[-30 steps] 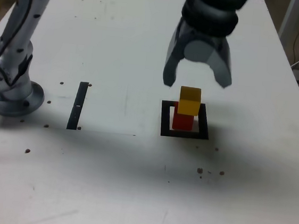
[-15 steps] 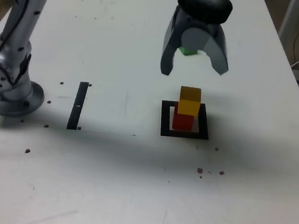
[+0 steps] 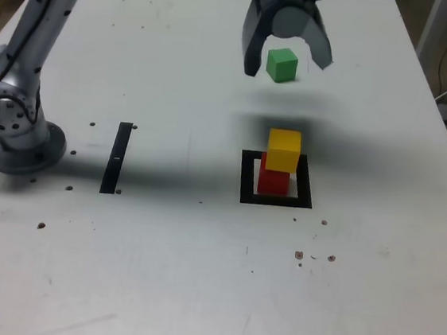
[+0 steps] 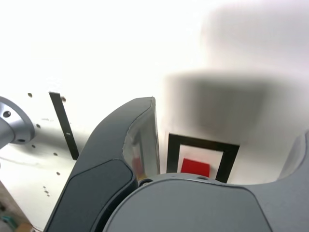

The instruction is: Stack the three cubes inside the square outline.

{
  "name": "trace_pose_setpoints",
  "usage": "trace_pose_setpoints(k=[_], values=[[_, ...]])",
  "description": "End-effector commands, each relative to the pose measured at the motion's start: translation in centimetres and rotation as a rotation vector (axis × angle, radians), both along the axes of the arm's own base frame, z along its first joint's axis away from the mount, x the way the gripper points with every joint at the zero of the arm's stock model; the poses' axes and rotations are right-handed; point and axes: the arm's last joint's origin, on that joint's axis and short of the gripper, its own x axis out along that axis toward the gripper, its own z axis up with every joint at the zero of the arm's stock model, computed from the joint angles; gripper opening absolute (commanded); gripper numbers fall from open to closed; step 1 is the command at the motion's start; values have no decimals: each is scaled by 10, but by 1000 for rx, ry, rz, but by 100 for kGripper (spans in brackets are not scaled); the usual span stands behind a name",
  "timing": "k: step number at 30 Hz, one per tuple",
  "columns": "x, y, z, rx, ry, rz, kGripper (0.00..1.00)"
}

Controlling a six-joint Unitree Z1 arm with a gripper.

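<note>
Hand (image 3: 286,64): dark grey, two curved fingers spread wide and pointing downward, nothing between them gripped. It hung at the far side of the white desk (image 3: 156,272), with one finger (image 3: 254,43) toward the exterior view's left of the green cube (image 3: 281,65) and the other toward its right; whether either finger touched the cube could not be told. The cube stood on the desk surface.

Arm: the base (image 3: 11,133) sat at the exterior view's left edge, and a pale grey link rose from it out of the top of the picture; the wrist came back into view above the hand.

Yellow cube (image 3: 284,150): rested on top of the red cube (image 3: 273,181), roughly in line with it.

Red cube: stood inside the square outline (image 3: 247,178), on its white centre, well apart from the green cube and nearer the camera.

Black strip (image 3: 116,157): lay flat between the base and the outline.

Wrist view: one inner finger surface (image 4: 140,145), the outline and a red face within it; the far desk was washed out.
</note>
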Motion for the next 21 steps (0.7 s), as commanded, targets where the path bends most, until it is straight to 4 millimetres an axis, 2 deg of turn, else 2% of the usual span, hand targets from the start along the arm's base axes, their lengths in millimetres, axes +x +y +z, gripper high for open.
trace_pose_setpoints(k=[1, 12, 17, 21], values=[[3, 17, -2, -4, -3, 12, 100], [5, 79, -15, -18, -27, 74, 100], [4, 97, -21, -23, -30, 93, 100], [4, 105, -23, -23, -32, 101, 100]])
